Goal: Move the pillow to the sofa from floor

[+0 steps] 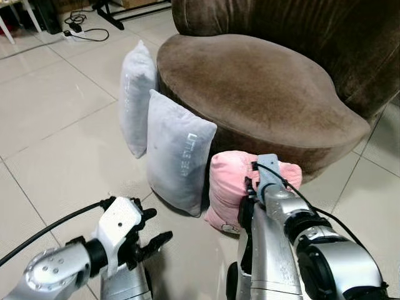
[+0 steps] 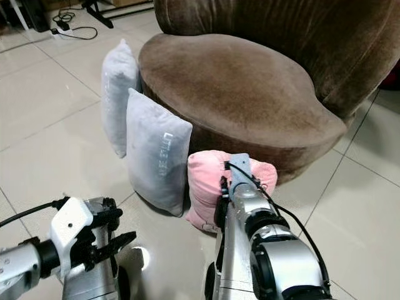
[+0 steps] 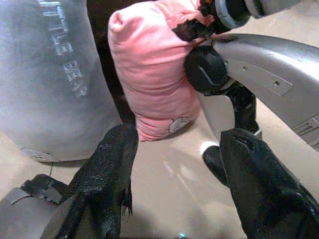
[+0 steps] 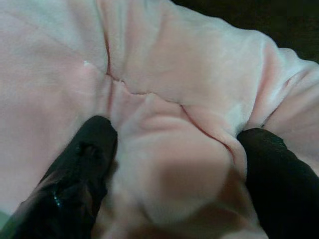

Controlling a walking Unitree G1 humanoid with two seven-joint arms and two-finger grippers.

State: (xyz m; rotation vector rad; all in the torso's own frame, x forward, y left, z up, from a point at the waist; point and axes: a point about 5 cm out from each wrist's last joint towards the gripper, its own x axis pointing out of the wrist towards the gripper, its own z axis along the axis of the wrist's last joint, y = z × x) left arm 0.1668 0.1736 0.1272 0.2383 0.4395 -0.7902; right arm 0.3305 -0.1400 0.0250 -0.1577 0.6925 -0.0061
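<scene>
- Pillow (image 1: 230, 187), pink, stands on the tiled floor (image 1: 56, 144) against the front base of the brown sofa (image 1: 262, 94), just right of two grey pillows.
- Far left, top of the head views: black cables (image 1: 84, 30) on the floor, well apart from the work area.
- Left hand (image 1: 147, 240) hovers low over the floor, left of and apart from the pink pillow; fingers (image 3: 107, 169) spread apart, nothing between them. In the left wrist view the pink pillow lies ahead of the fingertips, not touching.
- Rear grey pillow (image 1: 136, 94) upright, leaning on the sofa's side.
- Front grey pillow (image 1: 178, 153), lettered "LITTLE BEAR", upright, a narrow gap left of the pink pillow.
- Right hand (image 4: 174, 164) is at the near upper face of the pink pillow. Right wrist view: both black fingers (image 4: 82, 164) press into the fabric, wide open, pink cloth between them not pinched; hand open against the pillow.
- Pillow base rests on the floor.
- Sofa seat sits behind and above the pillow.
</scene>
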